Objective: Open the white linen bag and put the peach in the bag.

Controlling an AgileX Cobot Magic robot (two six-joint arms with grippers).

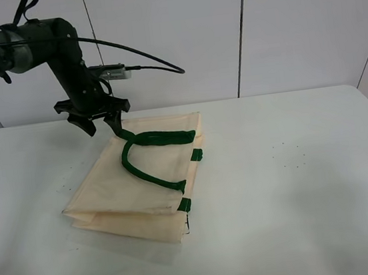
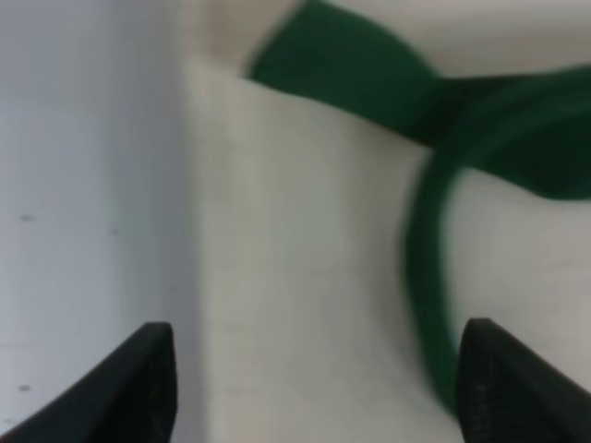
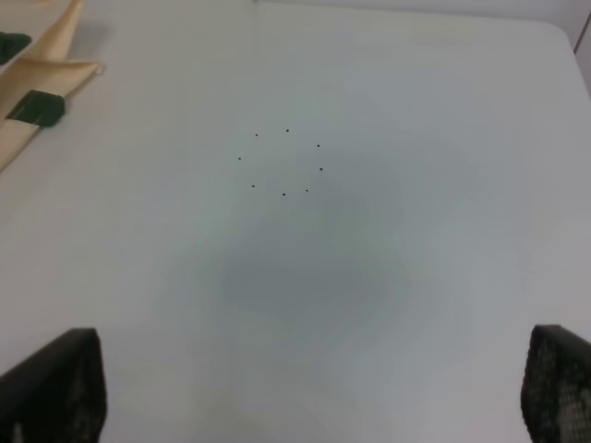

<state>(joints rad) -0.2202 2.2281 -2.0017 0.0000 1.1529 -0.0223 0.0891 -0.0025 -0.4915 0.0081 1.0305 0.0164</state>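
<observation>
The white linen bag [image 1: 137, 190] lies flat and closed on the table, its dark green handles [image 1: 151, 139] draped across its top. My left gripper [image 1: 103, 127] is open and well above the bag's left edge, near where a handle starts. In the left wrist view the open left gripper [image 2: 319, 388] is over the cream cloth [image 2: 305, 277], with the green handle [image 2: 434, 249] near one fingertip [image 2: 517, 388]. My right gripper [image 3: 314, 388] is open and empty over bare table; it is out of the exterior high view. The peach is not in view.
The white table [image 1: 297, 184] extends to the right of the bag and bears a ring of small dark dots [image 3: 282, 161]. A corner of the bag [image 3: 46, 65] with a green tab [image 3: 37, 108] shows in the right wrist view. A white wall stands behind.
</observation>
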